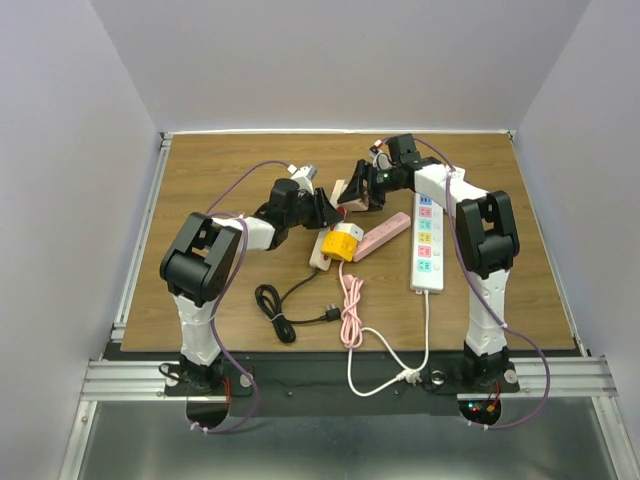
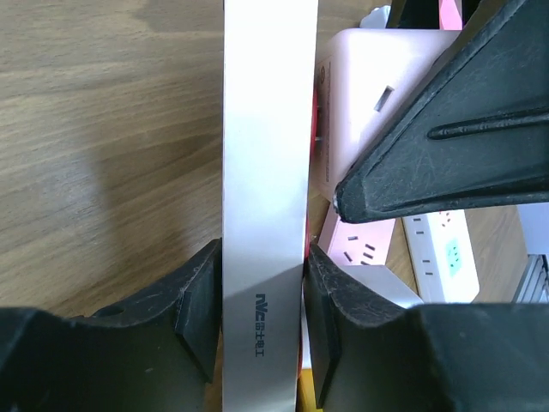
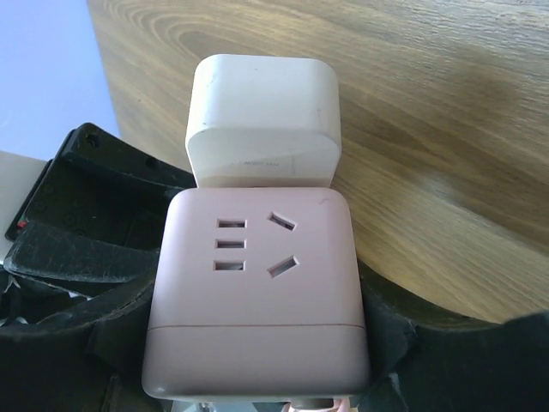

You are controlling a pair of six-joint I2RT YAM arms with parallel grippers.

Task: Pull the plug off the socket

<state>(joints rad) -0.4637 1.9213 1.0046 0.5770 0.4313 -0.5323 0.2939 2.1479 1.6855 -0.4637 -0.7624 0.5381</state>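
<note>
Wide picture first: on the brown wood-grain tabletop everything hinges on the rounded square pink plug block, and the biggest worry lies around it. The long white power strip with coloured outlets to its right and the wavy pink cord on its near side are both loose, so a hard, jerky pull could swing an arm into them or drag them along. Now the block itself: the right tool is closed round its sides and has hold of it. If the pull comes off-axis, I'd expect the block to twist in that hold rather than release the pins. Against the block's far end sits the task's socket, the end of a second white power strip, seated flush with no gap showing. The left tool is clamped on a smooth white slab with a small printed logo, which I take to be that same strip seen edge-on. That slick face could slide through the pads before the pins free. View check: the right wrist camera gives the block's outlet face and its joint with the socket, which the overhead camera buries under both tools. The left wrist camera alone shows pad contact on both sides of the slab. Only the overhead view shows the loose cord.
</note>
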